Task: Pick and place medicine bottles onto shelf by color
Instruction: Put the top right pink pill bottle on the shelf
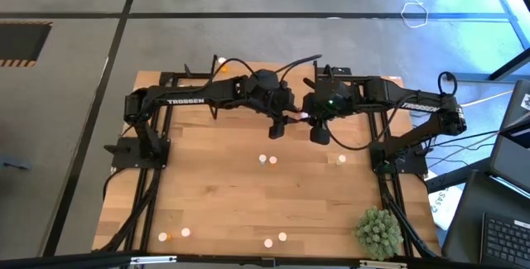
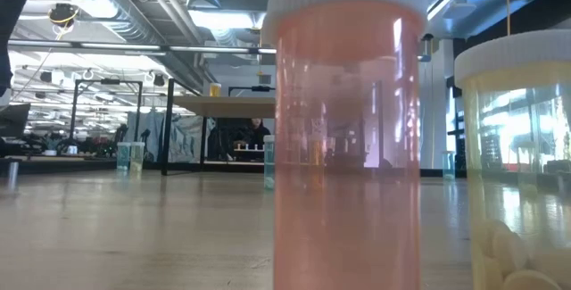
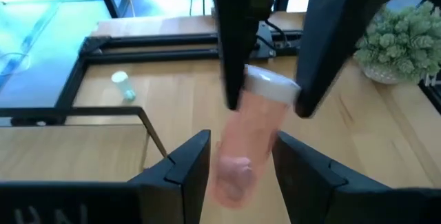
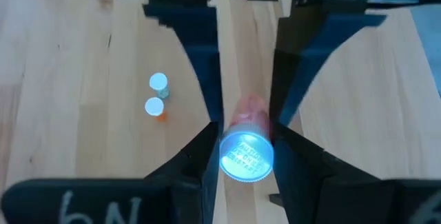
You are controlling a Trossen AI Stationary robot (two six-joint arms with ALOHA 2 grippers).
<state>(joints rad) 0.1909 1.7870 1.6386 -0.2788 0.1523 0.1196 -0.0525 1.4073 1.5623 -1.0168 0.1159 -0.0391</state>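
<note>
1 end effector, the right [image 4: 241, 151], clamps 1 pink bottle [image 3: 244, 148] at 12 o'clock; mistimed release could drop it.

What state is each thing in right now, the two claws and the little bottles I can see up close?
Held pink bottle: capped, off the table, gripped by the right claw only.
Left claw: part open around that bottle's body.
Right claw: shut on that bottle just below its cap.
Near pink bottle: upright on the table, capped.
Yellow bottle: upright, capped, tablets inside.
</note>
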